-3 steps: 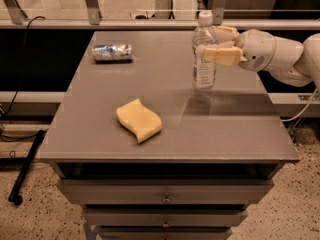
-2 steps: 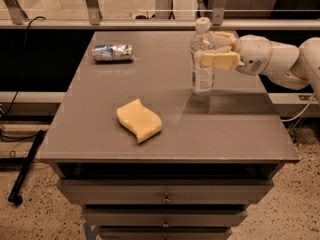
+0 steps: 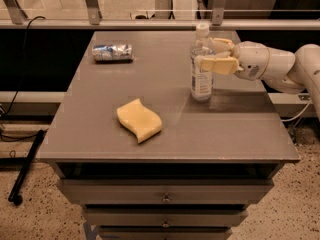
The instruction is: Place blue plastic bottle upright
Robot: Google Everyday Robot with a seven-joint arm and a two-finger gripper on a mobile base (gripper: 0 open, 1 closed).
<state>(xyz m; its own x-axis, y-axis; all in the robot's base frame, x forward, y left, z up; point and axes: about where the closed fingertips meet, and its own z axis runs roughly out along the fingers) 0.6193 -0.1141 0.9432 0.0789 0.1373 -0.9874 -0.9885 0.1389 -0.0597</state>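
The blue plastic bottle [image 3: 201,79] is clear with a white cap and a white-and-blue label. It stands upright on the grey table [image 3: 175,129], right of centre, and its base looks to be on the surface. My gripper [image 3: 205,54] reaches in from the right at the bottle's shoulder height. Its cream fingers [image 3: 220,65] sit on either side of the bottle's upper part, now opening. The white arm [image 3: 280,69] extends off the right edge.
A wavy yellow sponge [image 3: 139,119] lies front of centre. A crushed blue-silver can [image 3: 113,52] lies on its side at the back left. Drawers sit under the tabletop. A metal railing runs behind the table, and a black pole leans on the floor at left.
My gripper has moved the bottle slightly left and down, bringing its base onto the tabletop. The sponge and the can have not moved.
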